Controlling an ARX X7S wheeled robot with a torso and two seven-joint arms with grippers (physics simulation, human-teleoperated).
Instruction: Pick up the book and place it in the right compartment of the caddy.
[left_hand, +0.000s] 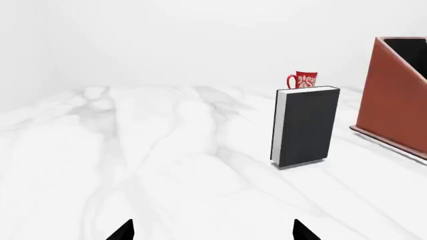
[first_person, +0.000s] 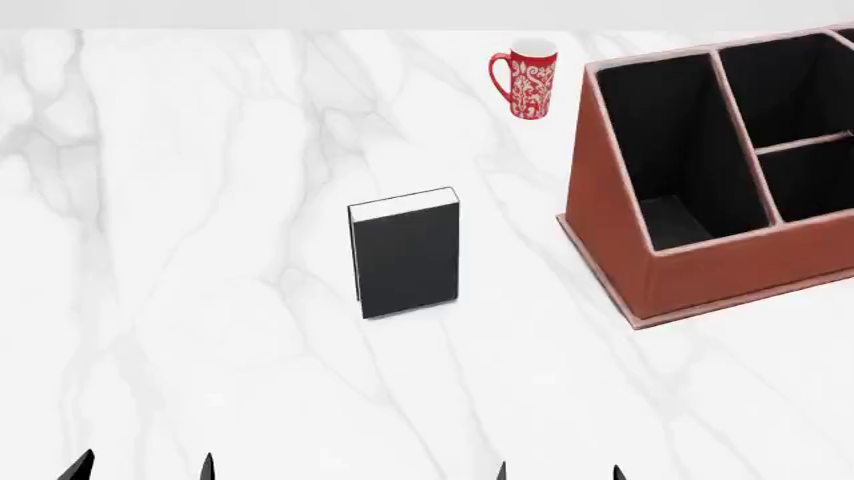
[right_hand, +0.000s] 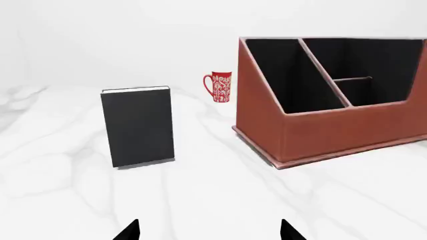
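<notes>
The black book stands upright on the white marble table, its white page edges showing on top. It also shows in the left wrist view and the right wrist view. The reddish-brown caddy with black-lined compartments stands to the book's right; it also shows in the left wrist view and the right wrist view. My left gripper and right gripper are both open and empty at the near edge, well short of the book. In the wrist views only the tips show, left gripper, right gripper.
A red patterned mug stands at the back, behind the book and left of the caddy; it also shows in the left wrist view and the right wrist view. The table's far edge runs just behind the mug.
</notes>
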